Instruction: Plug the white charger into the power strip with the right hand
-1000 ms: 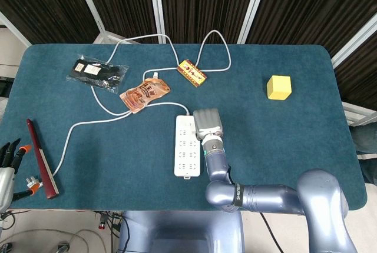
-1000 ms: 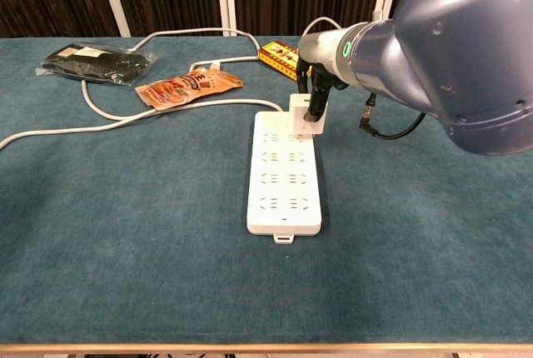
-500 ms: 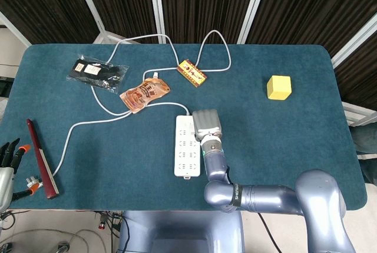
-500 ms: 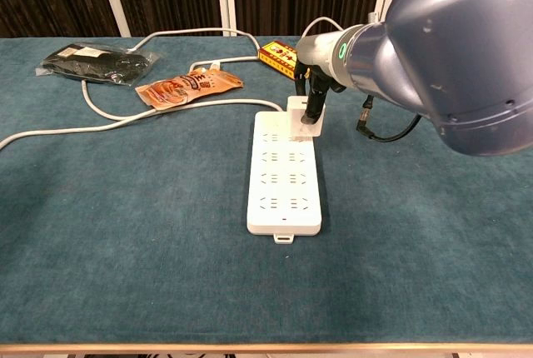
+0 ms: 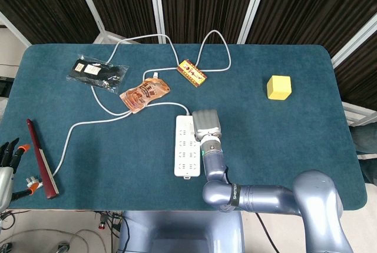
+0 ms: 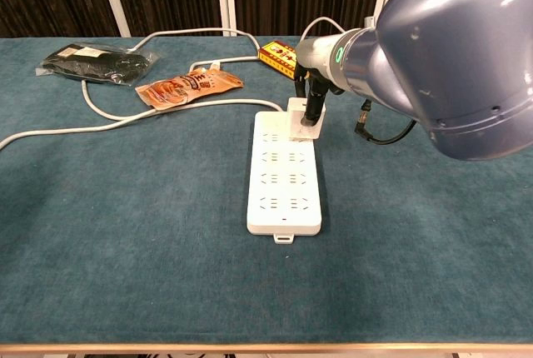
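The white power strip (image 5: 187, 146) lies lengthwise in the middle of the blue table (image 5: 283, 147), also seen in the chest view (image 6: 283, 176). My right hand (image 6: 313, 96) holds the small white charger (image 6: 300, 121) between dark fingers, at the strip's far right corner. The charger's lower edge touches or nearly touches the strip's top; its prongs are hidden. From above, the right hand (image 5: 207, 124) shows as a grey block covering the charger. My left hand (image 5: 8, 157) hangs off the table's near left edge, fingers apart, holding nothing.
The strip's white cable (image 5: 94, 121) loops across the left and back of the table. An orange pouch (image 5: 145, 94), a black packet (image 5: 96, 72) and a small red-yellow box (image 5: 192, 73) lie behind the strip. A yellow cube (image 5: 278, 87) sits far right, a dark red stick (image 5: 41, 157) near left.
My right hand has barely moved with the charger, still at the strip's far end. The left hand has not moved.
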You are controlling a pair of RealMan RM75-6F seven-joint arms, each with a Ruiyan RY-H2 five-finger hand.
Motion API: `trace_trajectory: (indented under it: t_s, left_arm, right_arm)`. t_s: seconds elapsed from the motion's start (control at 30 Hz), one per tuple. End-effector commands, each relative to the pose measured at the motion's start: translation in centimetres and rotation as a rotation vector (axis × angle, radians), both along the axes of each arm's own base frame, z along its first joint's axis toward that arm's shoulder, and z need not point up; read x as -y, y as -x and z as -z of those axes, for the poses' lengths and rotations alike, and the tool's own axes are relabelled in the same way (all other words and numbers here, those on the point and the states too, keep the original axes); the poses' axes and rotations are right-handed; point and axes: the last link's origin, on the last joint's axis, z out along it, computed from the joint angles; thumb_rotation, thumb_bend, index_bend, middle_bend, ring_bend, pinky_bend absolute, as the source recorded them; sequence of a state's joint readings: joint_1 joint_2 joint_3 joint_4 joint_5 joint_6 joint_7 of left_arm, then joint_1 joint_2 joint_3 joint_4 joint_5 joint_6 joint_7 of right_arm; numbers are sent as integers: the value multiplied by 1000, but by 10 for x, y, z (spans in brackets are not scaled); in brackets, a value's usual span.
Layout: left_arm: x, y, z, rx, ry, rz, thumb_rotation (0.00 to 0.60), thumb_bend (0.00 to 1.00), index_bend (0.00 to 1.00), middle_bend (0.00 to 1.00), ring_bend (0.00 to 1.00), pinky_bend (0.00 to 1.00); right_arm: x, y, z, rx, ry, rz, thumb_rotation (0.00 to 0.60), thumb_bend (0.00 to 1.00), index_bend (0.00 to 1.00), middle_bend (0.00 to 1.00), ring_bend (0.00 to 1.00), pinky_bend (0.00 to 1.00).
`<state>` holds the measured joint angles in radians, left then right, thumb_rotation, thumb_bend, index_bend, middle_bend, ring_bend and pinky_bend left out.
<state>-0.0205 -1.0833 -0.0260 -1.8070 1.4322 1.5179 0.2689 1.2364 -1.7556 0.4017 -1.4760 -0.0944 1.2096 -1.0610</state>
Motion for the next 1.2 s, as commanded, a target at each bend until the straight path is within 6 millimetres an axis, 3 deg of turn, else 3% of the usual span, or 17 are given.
trace_trajectory:
  t_s: [0.03, 0.77, 1.2]
  left_arm:
    - [0, 0, 0, 1, -1, 0, 600, 101, 177, 0, 0, 0]
    - [0, 0, 1, 1, 4, 1, 600, 101, 177, 0, 0, 0]
    - [0, 0, -1, 4, 3, -2, 600, 101, 177, 0, 0, 0]
  right_arm:
    - [0, -1, 0, 0, -3, -2, 600, 608, 987, 837, 903, 962]
    - [-2, -7, 8, -9, -22, -20, 600, 608, 1000, 881, 903, 961]
    - [-6, 0, 19, 0, -48, -11, 600, 608, 1000, 918, 924, 962]
